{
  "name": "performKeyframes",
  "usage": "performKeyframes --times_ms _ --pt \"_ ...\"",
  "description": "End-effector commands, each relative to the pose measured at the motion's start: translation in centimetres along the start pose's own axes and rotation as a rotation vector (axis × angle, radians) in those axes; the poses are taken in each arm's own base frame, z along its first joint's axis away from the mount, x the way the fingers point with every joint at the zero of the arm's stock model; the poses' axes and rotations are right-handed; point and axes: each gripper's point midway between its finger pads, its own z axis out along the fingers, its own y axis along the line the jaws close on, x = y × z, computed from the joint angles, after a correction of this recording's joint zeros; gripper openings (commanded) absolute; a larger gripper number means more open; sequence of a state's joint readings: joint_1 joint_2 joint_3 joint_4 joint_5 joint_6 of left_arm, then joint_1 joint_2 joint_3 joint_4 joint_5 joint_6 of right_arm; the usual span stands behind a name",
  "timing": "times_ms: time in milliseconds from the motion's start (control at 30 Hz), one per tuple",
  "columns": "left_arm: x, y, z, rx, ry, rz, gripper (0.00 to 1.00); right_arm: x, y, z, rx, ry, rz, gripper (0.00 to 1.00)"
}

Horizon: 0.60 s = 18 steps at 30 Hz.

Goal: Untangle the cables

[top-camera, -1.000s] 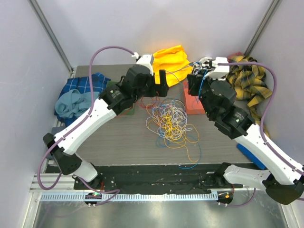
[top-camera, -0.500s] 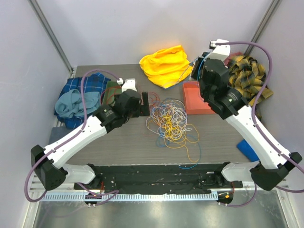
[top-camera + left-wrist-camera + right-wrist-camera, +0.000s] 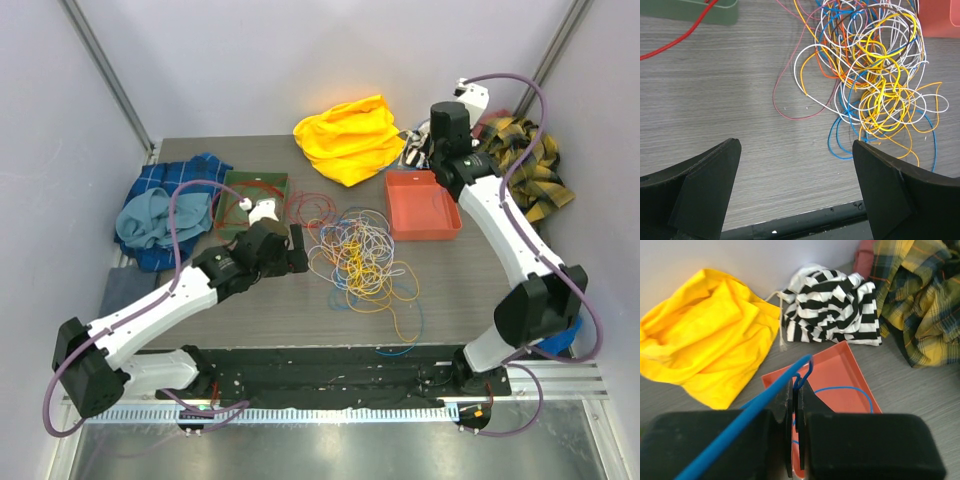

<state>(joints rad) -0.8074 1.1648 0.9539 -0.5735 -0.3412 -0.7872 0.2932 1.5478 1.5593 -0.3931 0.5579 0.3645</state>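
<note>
The tangled cables (image 3: 362,252) lie mid-table in yellow, white, orange, blue and red loops; they also show in the left wrist view (image 3: 875,75). My left gripper (image 3: 297,247) is open and empty just left of the pile, low over bare table, its point in the wrist view (image 3: 795,150). My right gripper (image 3: 420,155) is shut on a blue cable (image 3: 765,400), held above the back of the orange tray (image 3: 448,232). Part of that blue cable loops inside the tray (image 3: 840,365). A red cable (image 3: 670,42) runs into the green tray (image 3: 232,182).
A yellow cloth (image 3: 350,135), a striped cloth (image 3: 835,305) and a plaid cloth (image 3: 525,170) lie along the back. Blue cloths (image 3: 160,210) are heaped at the left. Red loops (image 3: 315,208) lie beside the green tray. A blue object (image 3: 572,332) sits at the right edge.
My left arm has pulled back from the far side and come down left of the pile. My right arm has swung to the far right with the blue cable, uncovering the orange tray.
</note>
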Motion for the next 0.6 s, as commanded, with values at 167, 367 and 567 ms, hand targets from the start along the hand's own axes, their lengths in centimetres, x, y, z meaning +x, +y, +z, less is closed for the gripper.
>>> performKeyframes --times_ms 167,367,567 --pt "1.1 -0.7 1.0 0.053 0.008 -0.055 1.0 5.5 -0.2 7.7 0.065 0.14 -0.019 0.01" --pt "2.0 -0.5 1.9 0.042 0.036 -0.043 1.0 9.2 -2.2 10.5 0.136 0.218 -0.038 0.01" --pt "2.6 -0.8 2.7 0.043 0.061 -0.024 1.0 11.2 -5.7 11.7 0.183 0.266 0.016 0.01"
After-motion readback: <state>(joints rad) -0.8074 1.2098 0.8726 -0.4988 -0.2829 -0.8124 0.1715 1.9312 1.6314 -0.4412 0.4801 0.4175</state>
